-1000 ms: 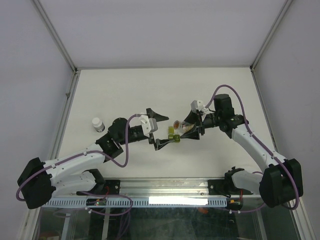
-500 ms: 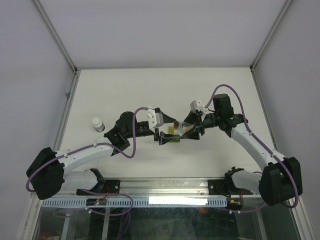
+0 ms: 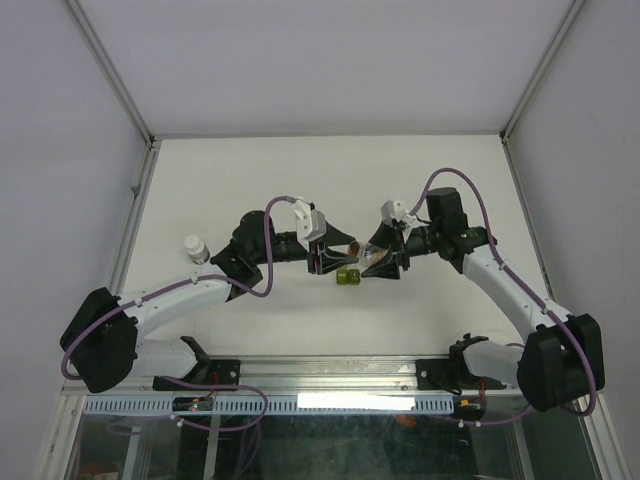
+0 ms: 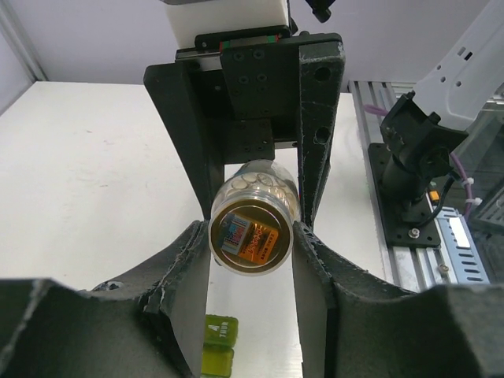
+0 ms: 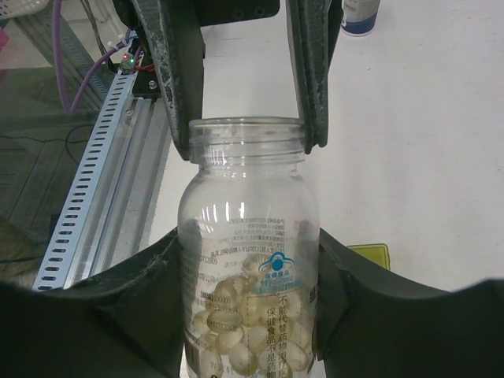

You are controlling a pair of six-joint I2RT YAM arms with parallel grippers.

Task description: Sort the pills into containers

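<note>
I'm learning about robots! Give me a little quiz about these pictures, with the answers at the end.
1. True or false: the clear bottle has its cap on.
2. How many claws have their fingers around the bottle? A) none B) one C) both
3. Fill in: the little box on the table near the bottle is coloured ____.

Key:
1. True. Its mouth is closed by a cap.
2. C. The left claw is at its neck and the right claw is round its body.
3. Green.
</note>
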